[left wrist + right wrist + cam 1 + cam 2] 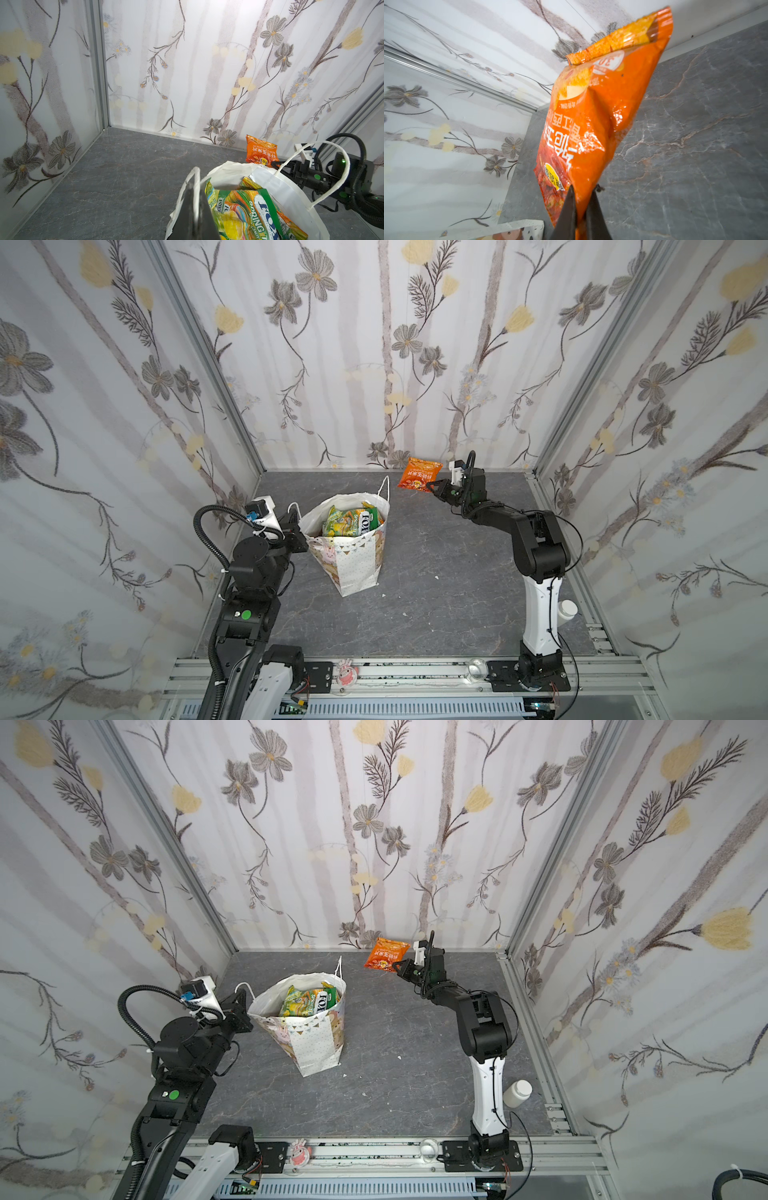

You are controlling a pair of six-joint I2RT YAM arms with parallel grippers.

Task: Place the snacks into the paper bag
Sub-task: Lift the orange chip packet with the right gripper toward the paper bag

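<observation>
One paper bag [357,568] stands upright on surface [436,605], ctr-left; left fingers [185,218] clamped on its handle. FOX'S packets [353,519] inside, tops showing. Orange packet [419,475] aloft near rear wall, right fingers [566,214] clamped on its edge.

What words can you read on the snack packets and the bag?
"FOX", "SPRING T" (cut off), "CANDY": green packet in the paper bag.
"30": white circle on the orange packet.
Chinese writing on the orange packet: I cannot read it surely.
Paper bag: no words seen.
</observation>
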